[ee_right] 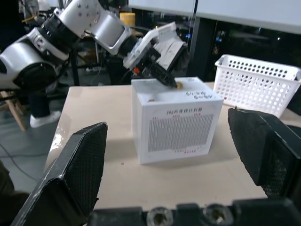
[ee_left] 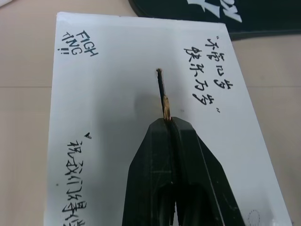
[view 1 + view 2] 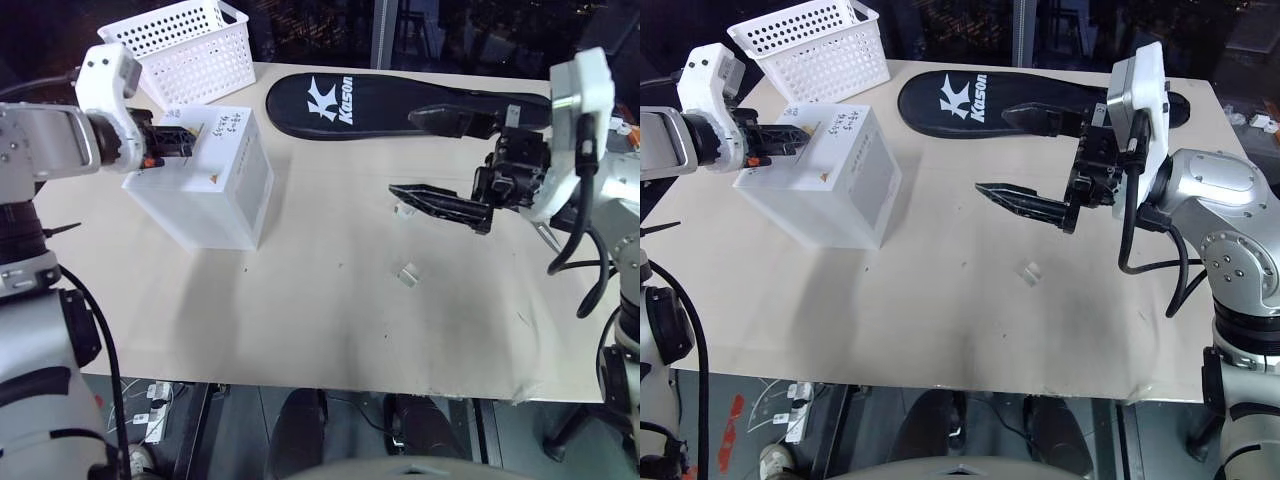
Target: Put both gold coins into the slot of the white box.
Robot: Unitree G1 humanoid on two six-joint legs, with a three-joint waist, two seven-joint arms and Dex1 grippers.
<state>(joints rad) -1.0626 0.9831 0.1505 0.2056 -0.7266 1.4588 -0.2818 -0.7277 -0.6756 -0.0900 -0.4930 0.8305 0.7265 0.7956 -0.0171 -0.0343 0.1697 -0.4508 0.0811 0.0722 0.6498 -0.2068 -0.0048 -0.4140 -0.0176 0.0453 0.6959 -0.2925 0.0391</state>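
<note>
The left gripper (image 2: 168, 121) pinches a gold coin (image 2: 165, 109) edge-on, its thin glinting rim in the dark slot (image 2: 161, 87) atop the white box (image 3: 215, 190) at far left. The arm reaches rightward, tilted down. The right gripper (image 3: 1025, 160) hovers spread wide, pointing left.

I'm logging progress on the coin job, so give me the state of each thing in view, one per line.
Left claw: shut on gold coin.
Gold coin: held edge-on at the slot, not yet dropped in.
Slot: partly filled by the coin's edge.
White box: upright on the table, slot face up.
Right claw: open, holding nothing, above the table.
White basket: upright.
Clear case: lying on the table.
</note>
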